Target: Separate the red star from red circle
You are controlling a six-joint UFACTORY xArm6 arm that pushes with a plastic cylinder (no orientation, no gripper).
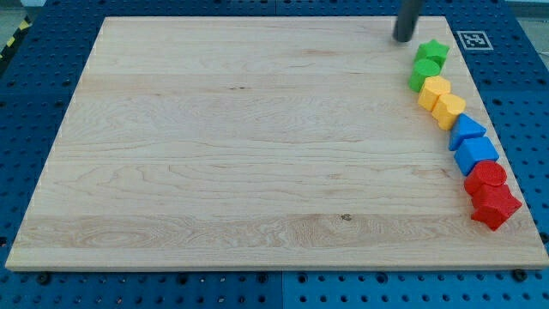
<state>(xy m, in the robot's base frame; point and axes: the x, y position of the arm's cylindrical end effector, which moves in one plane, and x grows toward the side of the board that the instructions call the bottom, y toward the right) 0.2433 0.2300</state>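
Note:
The red circle (486, 176) and the red star (495, 206) touch each other at the lower end of a line of blocks along the board's right edge, the star below the circle. My tip (403, 39) rests near the view's top right, just left of the green star (432, 53), far above both red blocks.
The line runs down from the green star: a green round block (421, 76), two yellow blocks (434, 90) (449, 110), a blue triangle (466, 130), a blue block (477, 154). The wooden board (257, 146) lies on a blue pegboard; a marker tag (473, 39) is at the top right.

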